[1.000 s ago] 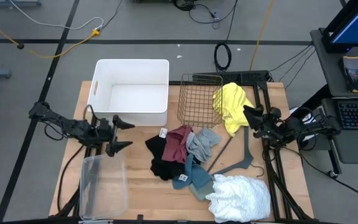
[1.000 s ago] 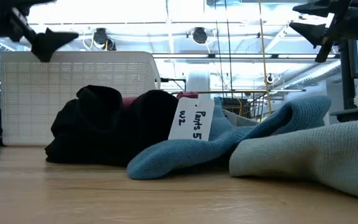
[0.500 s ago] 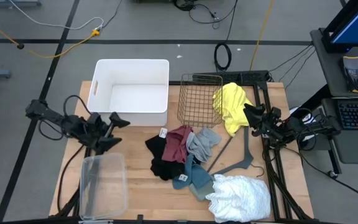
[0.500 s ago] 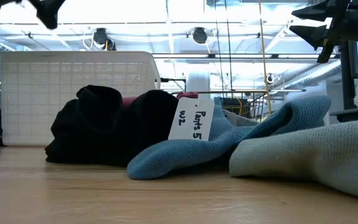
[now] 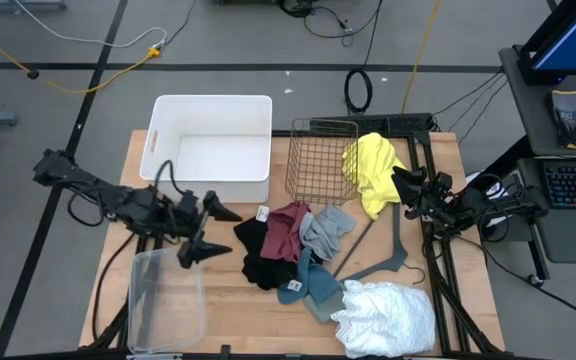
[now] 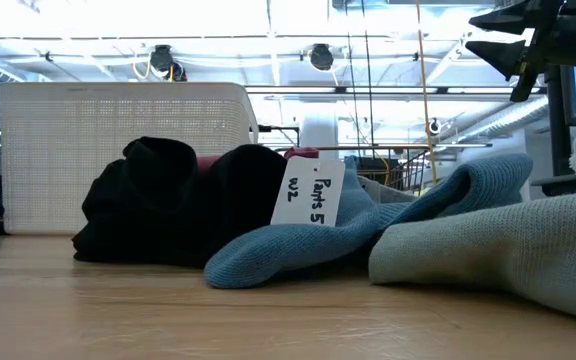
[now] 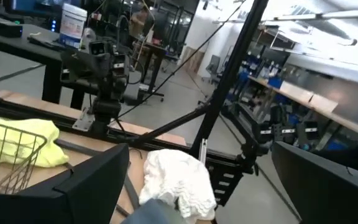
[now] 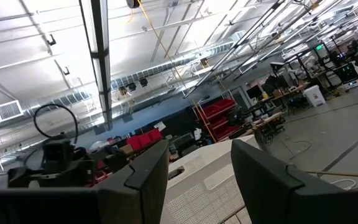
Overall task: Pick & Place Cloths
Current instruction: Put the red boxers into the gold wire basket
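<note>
Left gripper (image 5: pixel 212 232) over bare table between clear tub (image 5: pixel 165 300) and clothing heap, fingers spread wide, nothing held. Right gripper (image 5: pixel 404 184) at yellow cloth (image 5: pixel 372 170) beside wire basket (image 5: pixel 321 160), fingers slightly parted, holding nothing. Black cloth (image 5: pixel 259 255), maroon cloth (image 5: pixel 286 228), grey cloth (image 5: pixel 322 229) and blue-grey cloth (image 5: pixel 314 285) heaped mid-table, overlapping. Frilly white cloth (image 5: pixel 386 316) at near edge. Grey hanger (image 5: pixel 388 255) beside heap. White bin (image 5: pixel 211 148) at far left.

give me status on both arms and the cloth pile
Left gripper open, empty, just left of the cloth pile. Right gripper open, beside the yellow cloth. Nothing blocking.
</note>
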You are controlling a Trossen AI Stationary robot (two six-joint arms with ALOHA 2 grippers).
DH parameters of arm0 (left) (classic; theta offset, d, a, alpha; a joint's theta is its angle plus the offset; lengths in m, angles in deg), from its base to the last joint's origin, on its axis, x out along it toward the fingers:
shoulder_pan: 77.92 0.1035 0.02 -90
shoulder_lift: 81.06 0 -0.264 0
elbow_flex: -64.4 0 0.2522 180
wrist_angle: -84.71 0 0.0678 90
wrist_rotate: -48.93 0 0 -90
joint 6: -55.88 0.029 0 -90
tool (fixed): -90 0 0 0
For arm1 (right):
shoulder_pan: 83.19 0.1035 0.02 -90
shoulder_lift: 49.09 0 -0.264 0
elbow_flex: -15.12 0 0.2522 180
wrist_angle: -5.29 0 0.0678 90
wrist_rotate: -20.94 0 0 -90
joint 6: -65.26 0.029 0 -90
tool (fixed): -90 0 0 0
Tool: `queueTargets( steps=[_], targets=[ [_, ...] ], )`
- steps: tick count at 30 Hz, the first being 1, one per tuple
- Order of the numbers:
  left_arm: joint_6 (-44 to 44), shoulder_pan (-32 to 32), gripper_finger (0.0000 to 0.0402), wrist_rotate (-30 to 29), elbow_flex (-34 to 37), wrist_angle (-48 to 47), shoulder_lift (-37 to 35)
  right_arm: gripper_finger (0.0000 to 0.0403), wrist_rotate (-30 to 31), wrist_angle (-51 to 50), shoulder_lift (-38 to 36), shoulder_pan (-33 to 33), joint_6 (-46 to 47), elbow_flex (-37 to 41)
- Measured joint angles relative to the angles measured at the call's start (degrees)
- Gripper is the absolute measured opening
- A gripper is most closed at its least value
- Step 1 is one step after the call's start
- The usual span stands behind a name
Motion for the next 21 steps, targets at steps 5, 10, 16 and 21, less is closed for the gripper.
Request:
queueTargets(
  steps=[5,10,16,21],
  targets=[
    [3.38,0.19,0.0397,-1.84,-1.05,5.95,4.50,0.0167,-0.02,-0.28,0.00,0.00,-0.01,0.00],
    [-0.35,0.39,0.0397,-4.98,-1.09,7.41,5.86,0.0167,-0.02,-2.41,0.00,0.00,-0.02,0.00],
    [-5.01,0.39,0.0397,-5.56,-1.09,7.26,7.67,0.0167,-0.17,-3.04,0.02,0.00,-0.01,0.00],
    [-6.44,0.39,0.0397,-8.41,-1.09,7.32,9.79,0.0167,-0.26,-3.04,0.02,0.05,1.03,0.00]
  ],
)
